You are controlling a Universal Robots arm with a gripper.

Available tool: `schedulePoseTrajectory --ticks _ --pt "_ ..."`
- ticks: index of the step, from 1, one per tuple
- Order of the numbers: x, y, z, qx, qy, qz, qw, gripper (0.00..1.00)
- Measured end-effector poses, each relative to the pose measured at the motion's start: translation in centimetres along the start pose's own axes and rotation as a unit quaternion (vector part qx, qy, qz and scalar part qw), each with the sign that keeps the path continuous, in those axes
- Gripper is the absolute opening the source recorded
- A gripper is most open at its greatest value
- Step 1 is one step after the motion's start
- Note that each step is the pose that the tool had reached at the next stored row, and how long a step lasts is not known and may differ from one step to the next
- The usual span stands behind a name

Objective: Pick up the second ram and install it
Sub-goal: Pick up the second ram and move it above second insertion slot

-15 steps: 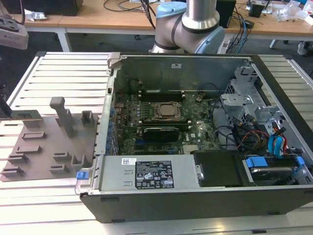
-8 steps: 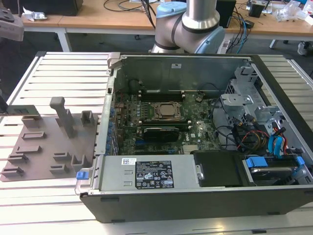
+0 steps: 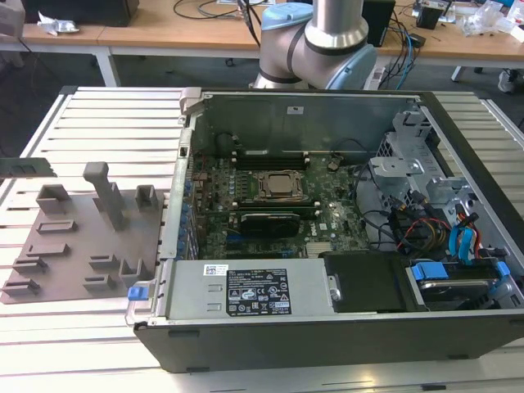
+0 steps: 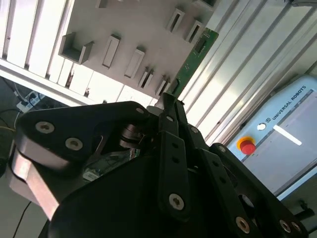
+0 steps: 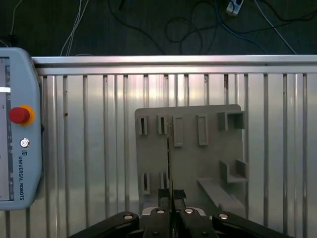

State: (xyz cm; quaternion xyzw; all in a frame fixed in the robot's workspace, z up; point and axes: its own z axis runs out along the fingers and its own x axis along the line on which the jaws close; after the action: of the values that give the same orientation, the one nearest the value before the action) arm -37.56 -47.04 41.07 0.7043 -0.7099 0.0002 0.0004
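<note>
My gripper [image 4: 171, 101] is shut on the second ram [image 4: 195, 57], a thin green board with dark chips that sticks out beyond the black fingers. In the first wrist view the ram [image 5: 169, 158] is edge-on, a narrow line rising from the gripper [image 5: 171, 194]. It hangs above the grey tray [image 5: 208, 158], clear of the tray's slots. In the exterior view the ram [image 3: 29, 168] pokes in at the left edge, over the ribbed table beside the grey tray [image 3: 74, 246]. The open computer case [image 3: 327, 327] stands to the exterior view's right.
Inside the case lie the motherboard, the square metal CPU socket [image 3: 278, 186], drive cages and cables [image 3: 458, 237]. Upright grey blocks [image 3: 105, 192] rise from the tray. A teach pendant [image 5: 17, 129] with a red button lies on the ribbed aluminium table [image 5: 89, 148].
</note>
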Motion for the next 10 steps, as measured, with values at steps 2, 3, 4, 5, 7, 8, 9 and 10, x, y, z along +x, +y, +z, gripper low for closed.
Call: schedulePoseTrajectory --ticks 2,3,4,5,7,8,9,10 --pt "0.00 0.00 -0.58 0.0000 0.0000 0.000 1.0000 0.13" --pt "0.00 0.00 -0.81 0.0000 0.0000 0.000 1.0000 0.13" --pt "0.00 0.00 -1.05 0.0000 0.0000 0.000 1.0000 0.13" --pt "0.00 0.00 -1.16 0.0000 -0.0001 0.000 1.0000 0.13" --pt "0.00 0.00 -1.16 0.0000 -0.0005 0.000 1.0000 0.13" --pt "0.00 0.00 -1.17 0.0000 -0.0007 0.000 1.0000 0.13" --pt "0.01 -0.13 -1.19 -0.0001 -0.0006 0.000 1.0000 0.13" --pt "0.00 -0.64 -1.17 0.0000 -0.0007 0.000 1.0000 0.13"
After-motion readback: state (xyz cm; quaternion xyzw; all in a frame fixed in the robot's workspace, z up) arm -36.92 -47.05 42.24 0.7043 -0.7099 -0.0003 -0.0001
